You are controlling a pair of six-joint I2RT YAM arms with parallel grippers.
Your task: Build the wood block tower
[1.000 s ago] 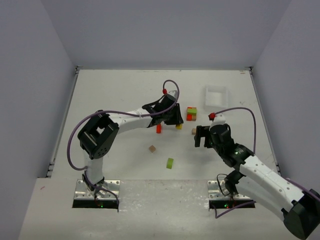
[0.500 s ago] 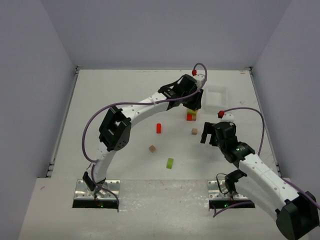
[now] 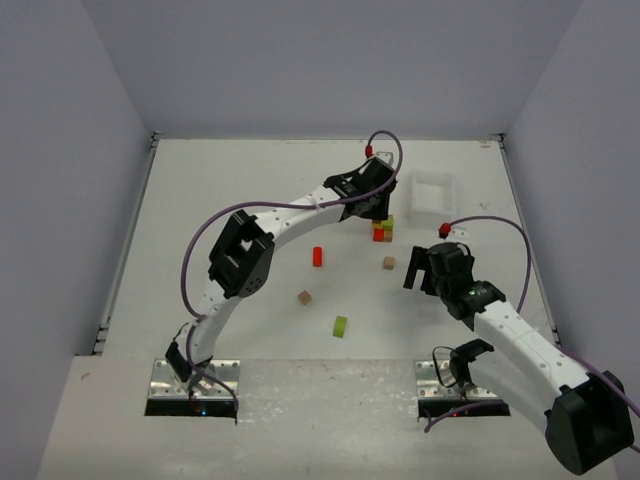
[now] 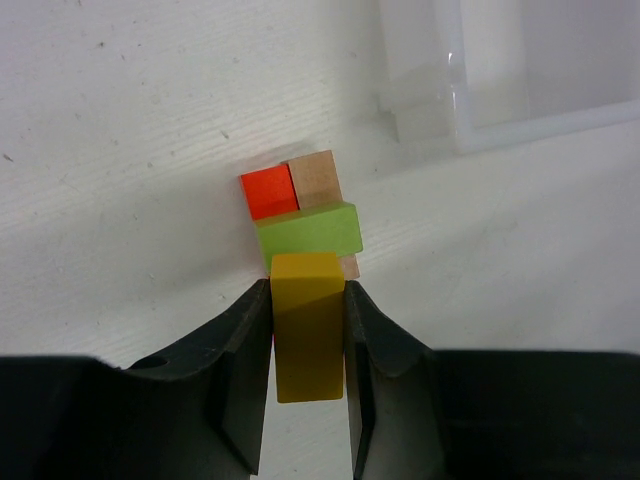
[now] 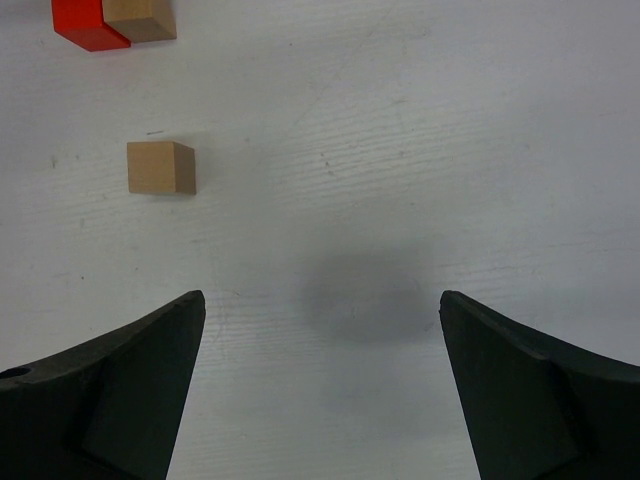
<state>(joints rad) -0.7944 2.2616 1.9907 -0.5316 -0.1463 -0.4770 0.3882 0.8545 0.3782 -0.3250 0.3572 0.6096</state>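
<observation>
My left gripper [image 4: 308, 290] is shut on a yellow block [image 4: 308, 325] and holds it just above the tower [image 3: 384, 229]. In the left wrist view the tower shows a lime green bar [image 4: 309, 232] lying over a red block [image 4: 268, 192] and a plain brown block [image 4: 315, 179]. In the top view the left gripper [image 3: 375, 207] hangs over the stack's far-left side. My right gripper [image 5: 322, 305] is open and empty over bare table. A brown cube [image 5: 160, 167] lies ahead of it to the left, also seen in the top view [image 3: 389, 263].
A red block [image 3: 317, 256], a small brown block [image 3: 304, 297] and a lime green block [image 3: 341, 326] lie loose on the table [image 3: 250, 200]. A white tray [image 3: 432, 191] stands just right of the tower. The left arm arches across the table's middle.
One second ago my left gripper was by the red block; it has swung back and right with the yellow block to the tower. The right gripper drew back to the right, away from the brown cube.
</observation>
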